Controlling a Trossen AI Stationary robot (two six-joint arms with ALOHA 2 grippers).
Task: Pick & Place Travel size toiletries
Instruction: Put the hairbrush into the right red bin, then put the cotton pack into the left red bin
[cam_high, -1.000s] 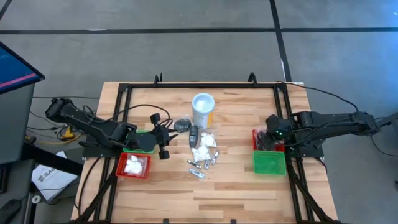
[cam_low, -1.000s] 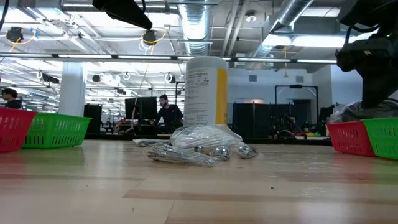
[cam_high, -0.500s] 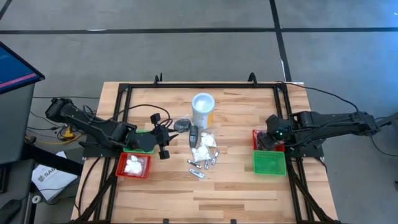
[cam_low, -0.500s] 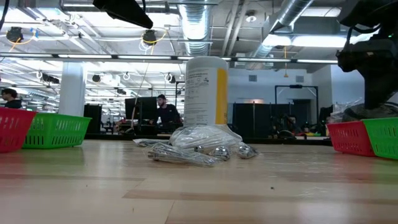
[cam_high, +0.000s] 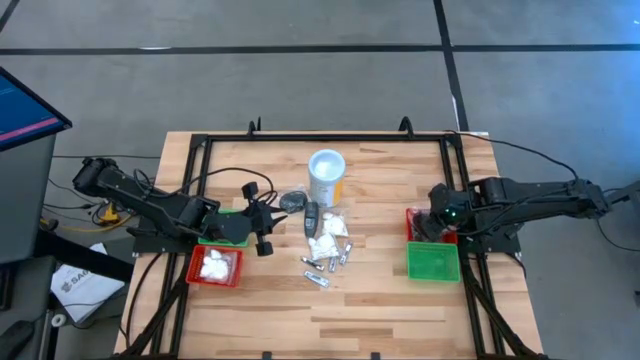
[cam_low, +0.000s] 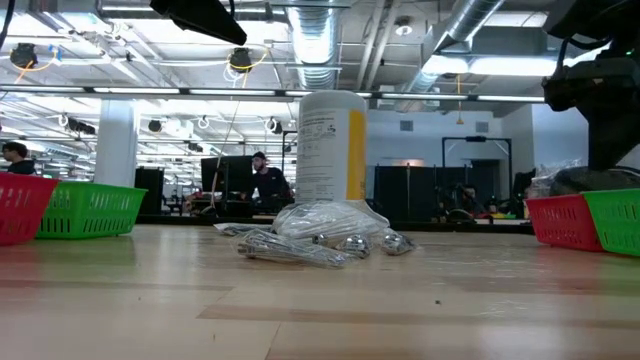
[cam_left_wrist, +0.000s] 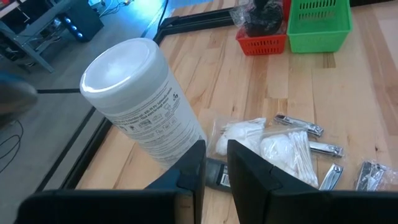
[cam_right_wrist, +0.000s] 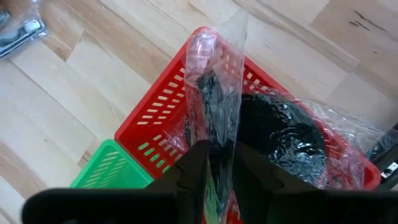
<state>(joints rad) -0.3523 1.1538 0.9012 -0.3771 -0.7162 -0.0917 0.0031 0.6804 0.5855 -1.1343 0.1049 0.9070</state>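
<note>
now, from high up, the table (cam_high: 380, 300) has a small heap of travel size toiletries (cam_high: 326, 245) in the middle, just below the white canister (cam_high: 326, 173). the left gripper (cam_high: 262, 222) waits near the heap, beside its own green tray (cam_high: 226, 213) and a red tray (cam_high: 216, 266) that has white packets in it. the right gripper (cam_high: 438, 222) hangs over the red tray on the right (cam_high: 414, 221), next to another green tray (cam_high: 432, 262).

from table height, the canister (cam_low: 331, 146) stands behind a clear bag and shiny metal bits (cam_low: 320, 240). the right arm shows over the red tray (cam_low: 558, 219) at the far edge.

in the left wrist view, the left fingers (cam_left_wrist: 191, 167) stand close together with a thin gap and nothing in them. past them lie white packets (cam_left_wrist: 283, 149) and silvery clippers (cam_left_wrist: 298, 124).

in the right wrist view, the right gripper (cam_right_wrist: 217, 163) pinches a clear plastic bag with a dark piece inside (cam_right_wrist: 214, 102). it hangs right over the red tray (cam_right_wrist: 158, 109), where a bagged black round pot (cam_right_wrist: 281, 137) already sits.

i think this is the dropping step. next the right fingers need to let go so the bag falls in the red tray, not the green one (cam_right_wrist: 109, 171). the bag is floppy and may cling.
</note>
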